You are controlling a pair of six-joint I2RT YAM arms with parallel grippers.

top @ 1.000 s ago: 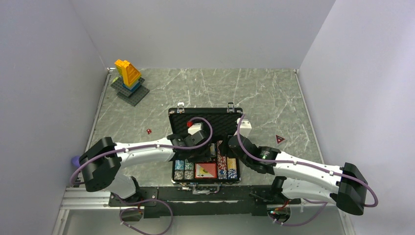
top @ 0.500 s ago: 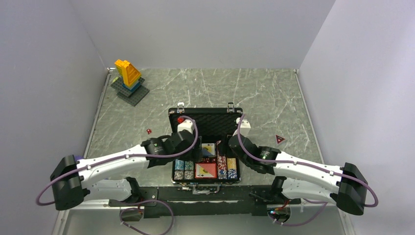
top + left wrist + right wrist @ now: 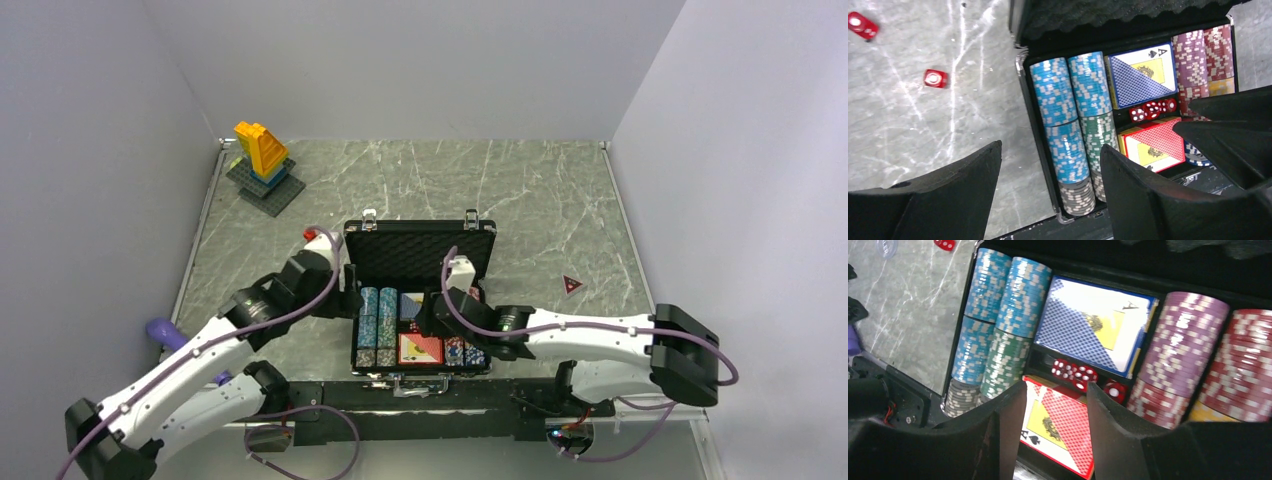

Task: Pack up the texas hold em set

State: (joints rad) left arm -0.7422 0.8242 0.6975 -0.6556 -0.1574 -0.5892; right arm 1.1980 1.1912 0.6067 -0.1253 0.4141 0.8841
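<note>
A robot test cell: bare white walls point(image 3: 420, 70) box in a grey marbled surface point(image 3: 540, 190), with a black mounting rail point(image 3: 470, 397) along its near edge.

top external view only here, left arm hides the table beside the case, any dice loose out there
observer: yes, the left wrist view shows one small red die near the flat black foam-lined case and a second red die farther out, both on the grey marble table.
operator: any dice inside the case
observer: several small red dice sit in the slot between the blue-backed card deck and the red-backed card deck.
operator: left tool holding anything
observer: no, the left tool is open and empty, above the blue striped poker chips.
</note>
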